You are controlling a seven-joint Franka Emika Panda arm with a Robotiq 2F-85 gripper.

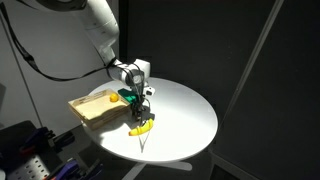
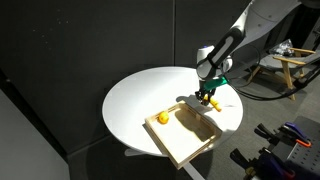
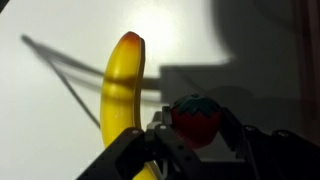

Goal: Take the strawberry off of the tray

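In the wrist view my gripper (image 3: pixel 196 130) is shut on the strawberry (image 3: pixel 195 112), a small dark-red fruit with a green top held between the two fingers. It hangs above the white table, right beside a yellow banana (image 3: pixel 122 85). In both exterior views the gripper (image 1: pixel 140 102) (image 2: pixel 207 96) is low over the table just past the edge of the light-wood tray (image 1: pixel 92 108) (image 2: pixel 196 140). The banana (image 1: pixel 141 126) lies on the table beside the tray. The strawberry is too small to make out in the exterior views.
A round white table (image 1: pixel 185 115) (image 2: pixel 140 100) holds everything. A yellow-orange round fruit (image 2: pixel 162 118) sits at the tray's far corner. The tray overhangs the table's edge. Dark curtains surround the scene; a wooden armchair (image 2: pixel 290 70) is behind.
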